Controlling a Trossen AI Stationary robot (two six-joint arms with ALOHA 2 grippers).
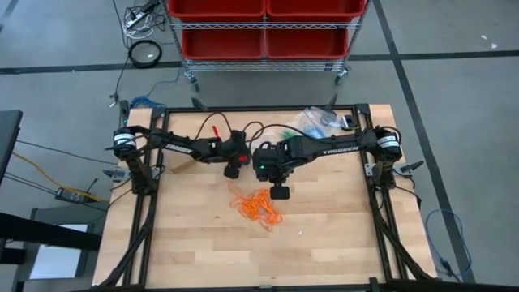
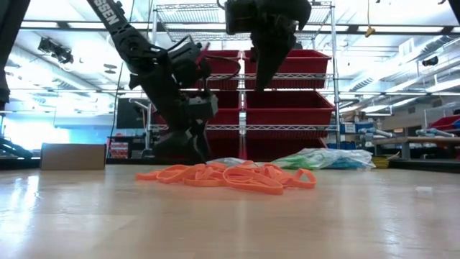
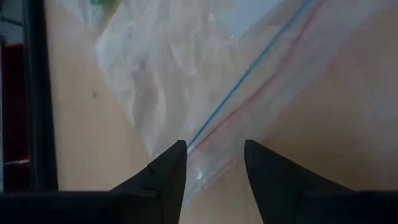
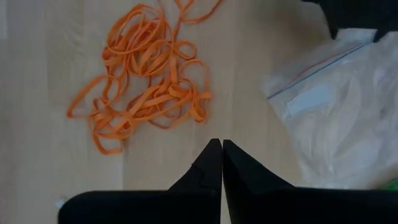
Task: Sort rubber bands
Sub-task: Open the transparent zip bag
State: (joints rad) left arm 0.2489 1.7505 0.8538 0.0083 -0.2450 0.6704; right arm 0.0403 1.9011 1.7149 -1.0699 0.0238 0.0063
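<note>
Two grippers above one wooden table [image 1: 324,243]. Left gripper [image 1: 233,170]: low over a clear plastic bag [image 3: 186,74], fingers apart, zip edge between the tips, nothing clamped. Rubber bands [image 1: 256,207]: orange tangle lying mid-table, untouched. Right gripper [image 1: 280,191]: raised well above bare wood beside the tangle, fingers pressed together, empty. Bag of green and blue bands [image 1: 318,122]: far right edge.
</note>
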